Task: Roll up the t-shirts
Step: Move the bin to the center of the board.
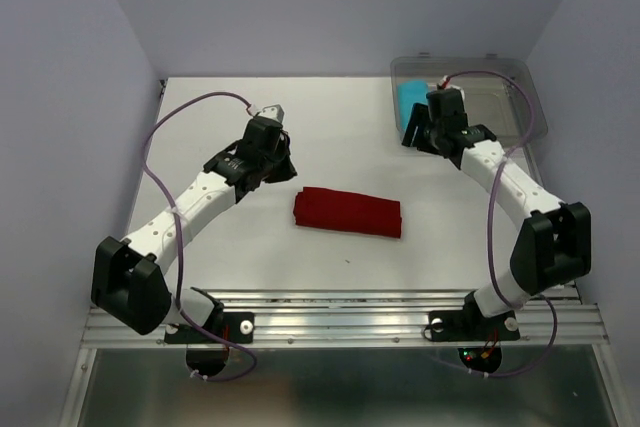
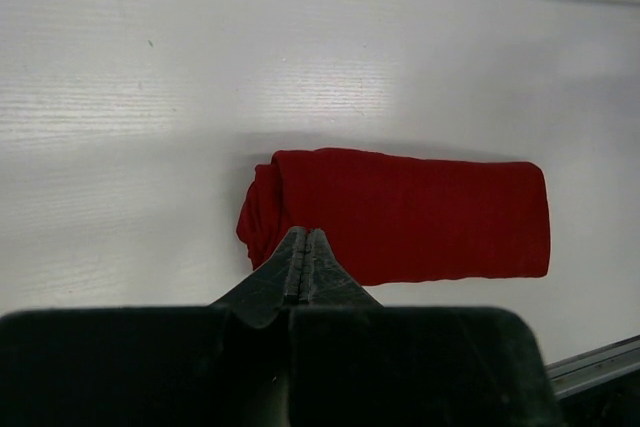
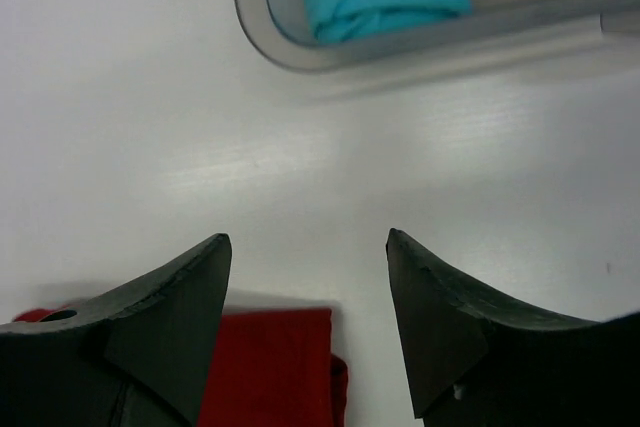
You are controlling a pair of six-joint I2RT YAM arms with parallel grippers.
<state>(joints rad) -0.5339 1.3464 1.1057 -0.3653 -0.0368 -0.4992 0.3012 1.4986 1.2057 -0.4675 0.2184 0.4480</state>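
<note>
Top external view: the white table [image 1: 330, 137] carries a clear bin [image 1: 533, 107] at its far right corner. Mid-table lies the dark red t-shirt [image 1: 347, 213], rolled up, nothing touching it! The cyan roll [image 1: 409, 100] sits inside the bin. The right gripper [image 3: 308, 247] hangs nearby, jaws apart, empty. The left gripper [image 2: 303, 247] is pinched together, clear of the red roll.
</note>
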